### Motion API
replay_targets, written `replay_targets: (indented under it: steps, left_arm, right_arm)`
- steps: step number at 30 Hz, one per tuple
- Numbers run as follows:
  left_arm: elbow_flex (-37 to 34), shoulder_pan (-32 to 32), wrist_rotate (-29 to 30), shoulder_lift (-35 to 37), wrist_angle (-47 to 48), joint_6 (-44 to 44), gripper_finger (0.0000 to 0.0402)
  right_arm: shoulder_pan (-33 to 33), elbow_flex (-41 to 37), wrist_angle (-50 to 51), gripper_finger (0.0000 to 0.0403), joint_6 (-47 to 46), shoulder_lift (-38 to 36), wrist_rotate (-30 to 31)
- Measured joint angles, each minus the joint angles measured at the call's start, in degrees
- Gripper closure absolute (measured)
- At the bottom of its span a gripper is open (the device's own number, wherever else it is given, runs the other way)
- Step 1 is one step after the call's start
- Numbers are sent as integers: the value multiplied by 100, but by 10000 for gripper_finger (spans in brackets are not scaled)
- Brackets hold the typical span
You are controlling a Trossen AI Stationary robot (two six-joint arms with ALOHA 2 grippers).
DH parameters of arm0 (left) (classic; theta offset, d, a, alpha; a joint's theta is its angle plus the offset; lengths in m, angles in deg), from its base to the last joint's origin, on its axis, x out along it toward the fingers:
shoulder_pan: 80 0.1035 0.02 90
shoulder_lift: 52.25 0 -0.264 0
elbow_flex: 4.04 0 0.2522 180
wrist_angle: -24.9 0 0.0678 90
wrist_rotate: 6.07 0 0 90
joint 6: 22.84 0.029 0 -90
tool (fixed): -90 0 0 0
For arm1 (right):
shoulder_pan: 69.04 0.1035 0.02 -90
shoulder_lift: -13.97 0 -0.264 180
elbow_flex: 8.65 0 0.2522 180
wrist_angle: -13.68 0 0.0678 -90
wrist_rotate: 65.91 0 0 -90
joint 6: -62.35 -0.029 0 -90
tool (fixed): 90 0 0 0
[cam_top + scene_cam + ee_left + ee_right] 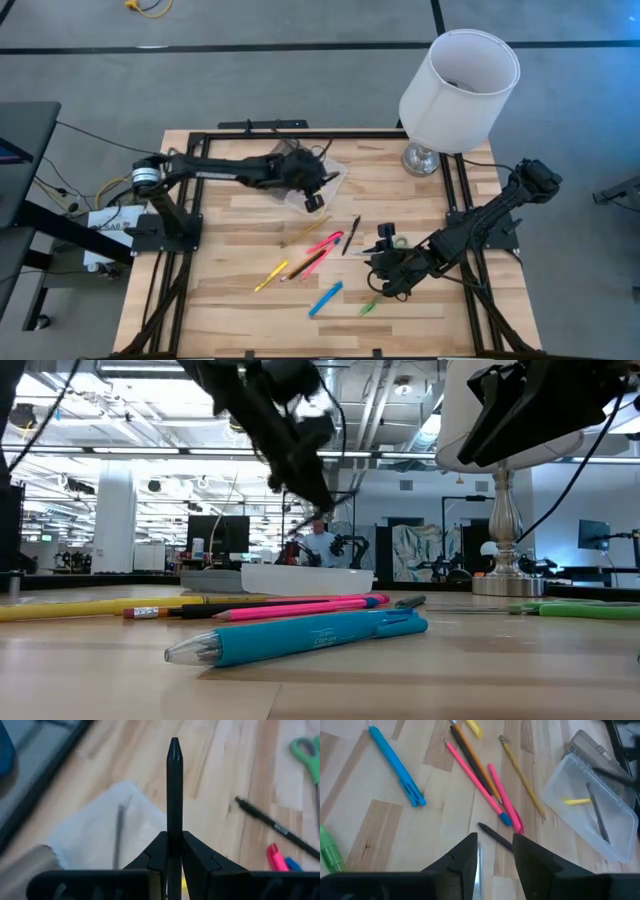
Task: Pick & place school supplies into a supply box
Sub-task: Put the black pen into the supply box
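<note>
The wooden tabletop (240, 215) carries a white lamp (458, 88) at about one o'clock in the overhead view; the lamp is no part of the task, and it could be knocked if the right arm is swung wide.

The supply box (318, 180) lies open at about eleven o'clock from the tabletop's centre. Two supplies are already seen in its tray in the right wrist view: a yellow piece (577, 800) and a dark stick (598, 818).

Over the box, the left gripper (312, 200) is closed on a dark pen (174, 805), which is pinched between the fingers (196, 862) with its tip pointing away. If the pen is released while tilted or off-centre, it may be bounced off the shallow rim and rolled onto the tabletop. The light box may also be pushed aside if it is touched.

At about four o'clock, the right gripper (386, 268) is held open and empty above the loose supplies. A black pen (495, 836) and the scissors blade (478, 870) lie just ahead of its fingers (465, 857), close beside the pink pens (496, 797), so two items may be caught in one grasp, or a thin one may be skidded away.

The blue marker (325, 298) and green marker (369, 307) lie at about six o'clock.
</note>
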Motion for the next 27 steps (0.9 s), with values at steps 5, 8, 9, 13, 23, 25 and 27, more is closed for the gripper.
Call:
replay_targets:
  steps: [5, 8, 9, 13, 23, 25, 27]
  left_arm:
    - [-11, 290, -202, -488, -46, 49, 371]
    - [-9, 390, -209, -612, -39, 80, 371]
    - [-11, 420, -211, -621, 26, 90, 371]
    - [-9, 500, -183, -650, 0, 137, 368]
    - [-9, 464, 544, -650, 112, 568, 299]
    - [-9, 454, 549, -650, 106, 590, 282]
    - [-9, 427, 538, -650, 123, 590, 267]
  right_arm:
    - [0, 0, 71, 285, 5, 0, 4]
    - [0, 0, 114, 285, 6, 0, 9]
    - [0, 0, 118, 285, 6, 0, 10]
    - [-39, 0, 128, 285, 5, 0, 63]
    - [-294, 0, 131, 285, 6, 0, 66]
    - [-365, 0, 136, 285, 0, 0, 63]
    - [-438, 0, 193, 285, -93, 0, 60]
